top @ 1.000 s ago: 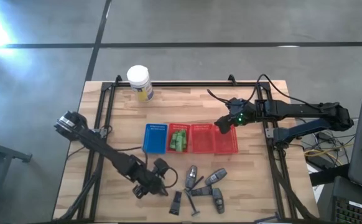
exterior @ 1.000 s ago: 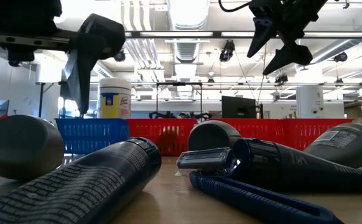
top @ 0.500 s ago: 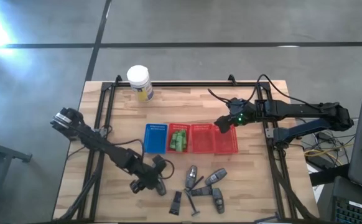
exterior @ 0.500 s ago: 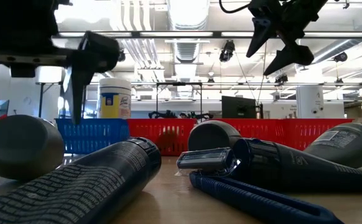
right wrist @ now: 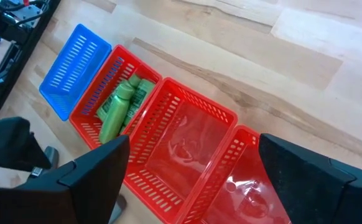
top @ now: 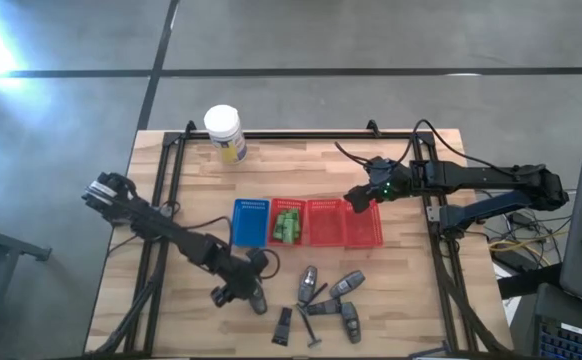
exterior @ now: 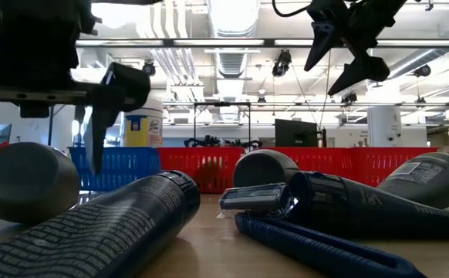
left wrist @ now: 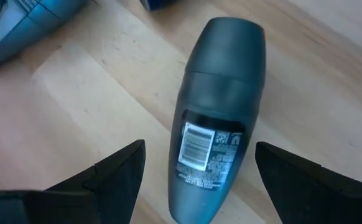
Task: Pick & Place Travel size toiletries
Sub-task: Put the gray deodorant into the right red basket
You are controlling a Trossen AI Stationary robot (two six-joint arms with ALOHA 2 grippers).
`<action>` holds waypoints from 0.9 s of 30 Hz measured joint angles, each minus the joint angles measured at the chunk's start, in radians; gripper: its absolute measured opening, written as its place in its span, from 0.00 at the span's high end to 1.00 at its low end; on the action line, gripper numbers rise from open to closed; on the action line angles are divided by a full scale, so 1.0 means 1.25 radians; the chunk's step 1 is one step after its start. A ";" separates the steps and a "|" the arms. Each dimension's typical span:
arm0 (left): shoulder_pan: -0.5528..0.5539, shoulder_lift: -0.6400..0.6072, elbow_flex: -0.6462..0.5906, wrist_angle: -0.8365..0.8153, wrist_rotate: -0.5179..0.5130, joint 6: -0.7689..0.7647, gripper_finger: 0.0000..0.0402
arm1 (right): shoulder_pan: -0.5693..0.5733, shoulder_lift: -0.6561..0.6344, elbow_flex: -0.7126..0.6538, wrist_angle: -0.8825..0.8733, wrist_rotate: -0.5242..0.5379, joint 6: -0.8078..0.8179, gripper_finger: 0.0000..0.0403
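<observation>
The left gripper (top: 239,293) hangs low over the near part of the desk (top: 191,180), its fingers spread wide and holding nothing. Directly beneath it, framed between the two fingers in the left wrist view, lies a grey roll-on bottle (left wrist: 215,121) on its side. The bottle's long axis runs straight away from the gripper, rounded cap end farthest off, barcode end nearest, so the fingers stand one to each flank of the body, clear of it. That is the relation the next move seems to turn on: a straight drop would set the fingers across the narrow width, not along the length.

The rest of the loose toiletries, more grey bottles (top: 347,287) and black stick-like pieces (top: 283,326), lie just to the gripper's right-hand side on the desk. From above the roll-on is mostly hidden under the gripper, so I cannot tell how high the fingers stand over it.

The right gripper (top: 356,200) waits well apart, above the far-right red basket (top: 364,224), fingers released and empty. Green bottles (right wrist: 120,106) already lie in another red basket (right wrist: 100,93), beside the blue basket (top: 250,222). The left arm is by far the nearer one.
</observation>
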 joint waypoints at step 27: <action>0.037 0.045 -0.023 0.058 0.077 0.001 0.34 | 0.000 0.000 -0.003 -0.001 0.006 0.000 0.24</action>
